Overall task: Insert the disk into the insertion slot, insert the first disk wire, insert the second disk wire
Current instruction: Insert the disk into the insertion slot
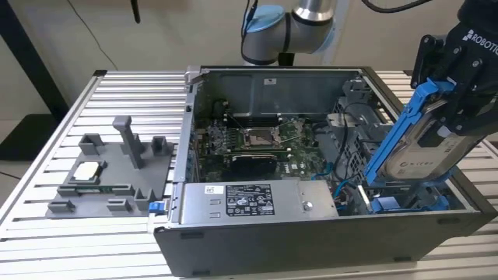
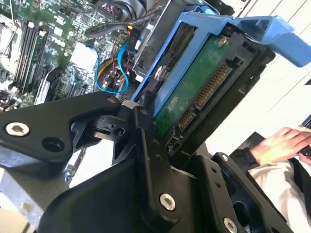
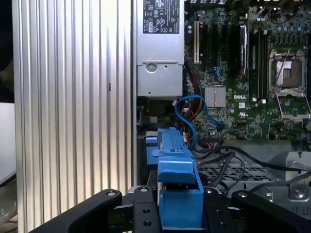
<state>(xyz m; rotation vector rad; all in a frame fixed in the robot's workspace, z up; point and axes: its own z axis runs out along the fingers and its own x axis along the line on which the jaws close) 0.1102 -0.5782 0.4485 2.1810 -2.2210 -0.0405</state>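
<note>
**Over the case's open end: disk clamped at a tilt**

At the exterior view's right, the black tool (image 1: 455,108) is clamping the disk (image 1: 416,157) by its glossy blue plastic frame, jaws closed against both sides. The flat silver slab is hanging tilted, its lower end near a blue plastic bay (image 1: 409,203) inside the open grey metal case (image 1: 311,245). The case is sitting on the ribbed aluminium table (image 1: 46,146).

In the second wrist view, the disk (image 2: 194,92) is showing its underside, a green circuit board with a gold-toothed connector. Matt black fingers (image 2: 148,145) are pressing on the frame, and a person's hand (image 2: 284,143) is lying beyond.

In the first wrist view, the disk (image 3: 177,189) is appearing edge-on as a narrow blue block, with a looping blue cable (image 3: 192,104) past it.
</note>
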